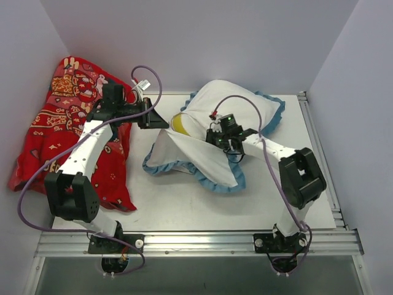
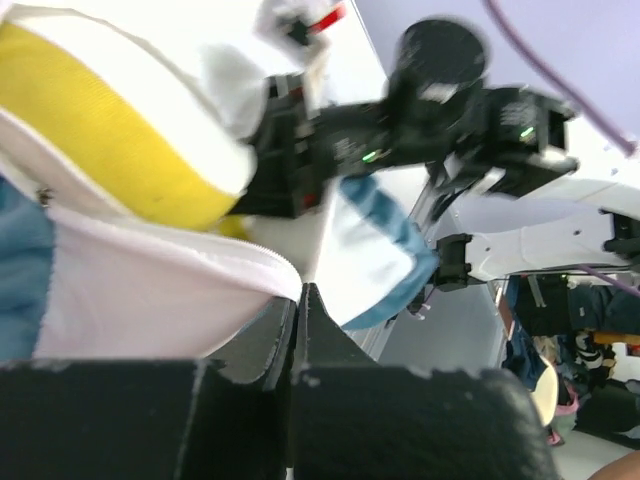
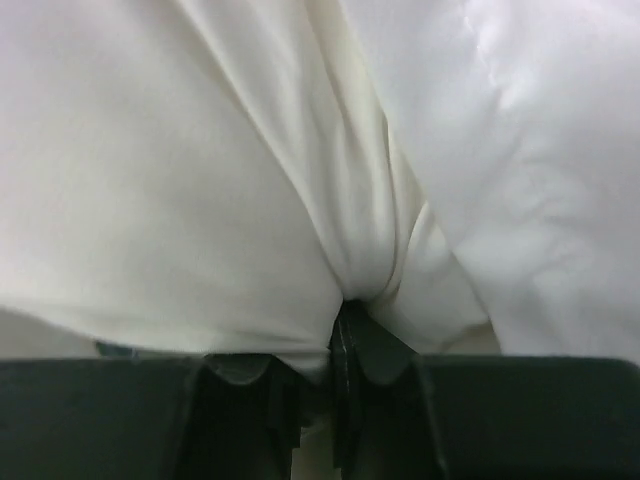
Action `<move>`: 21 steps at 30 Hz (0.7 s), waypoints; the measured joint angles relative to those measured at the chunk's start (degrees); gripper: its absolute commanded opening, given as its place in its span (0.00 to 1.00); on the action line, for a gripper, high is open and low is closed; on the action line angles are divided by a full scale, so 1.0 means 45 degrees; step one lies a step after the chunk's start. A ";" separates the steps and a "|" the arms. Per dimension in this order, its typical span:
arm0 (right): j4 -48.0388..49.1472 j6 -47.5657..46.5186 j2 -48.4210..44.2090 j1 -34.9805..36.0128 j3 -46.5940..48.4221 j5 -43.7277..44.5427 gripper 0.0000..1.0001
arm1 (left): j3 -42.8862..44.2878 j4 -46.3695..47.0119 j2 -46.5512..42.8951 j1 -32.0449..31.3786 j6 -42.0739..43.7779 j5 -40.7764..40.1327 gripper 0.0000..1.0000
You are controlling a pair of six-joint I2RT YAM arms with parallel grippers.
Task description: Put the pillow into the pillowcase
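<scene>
The pillow [image 1: 180,125] sits in the mouth of the pillowcase [image 1: 202,163], only its yellow and white end showing. The pillowcase lies in the middle of the table [image 1: 184,209], white side out, with its blue frill round the edge. The left gripper [image 1: 161,120] is closed tight on the zip edge of the pillowcase's opening, just beside the pillow. The right gripper [image 1: 228,146] is pinched on a fold of white cloth, seemingly of the pillowcase. A red cloth [image 1: 61,123] lies crumpled at the left.
</scene>
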 measured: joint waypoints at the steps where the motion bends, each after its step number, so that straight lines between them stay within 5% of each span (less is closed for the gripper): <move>1: -0.0291 -0.0325 -0.0408 -0.0389 -0.0170 -0.0607 0.00 | -0.0029 -0.0034 0.0024 0.0083 0.0155 0.0000 0.00; 6: -0.2322 -0.3167 -0.1642 -0.1345 -0.0287 -0.2667 0.00 | -0.1035 -0.0029 0.0015 -0.0034 0.1307 -0.0355 0.00; 13: -0.5076 -0.8247 -0.1880 0.0160 -0.1409 -0.3721 0.01 | -0.2254 0.1078 0.0121 -0.0039 0.1355 -0.1685 0.00; 17: -0.6552 -0.9466 -0.1554 0.0170 -0.0816 -0.3934 0.60 | -0.1666 0.1166 0.0573 -0.0107 0.1384 -0.1331 0.00; 21: -0.8646 -0.9491 -0.1326 -0.1253 0.1433 -0.4541 0.71 | -0.1603 0.1797 0.0427 -0.0107 0.1666 -0.0583 0.00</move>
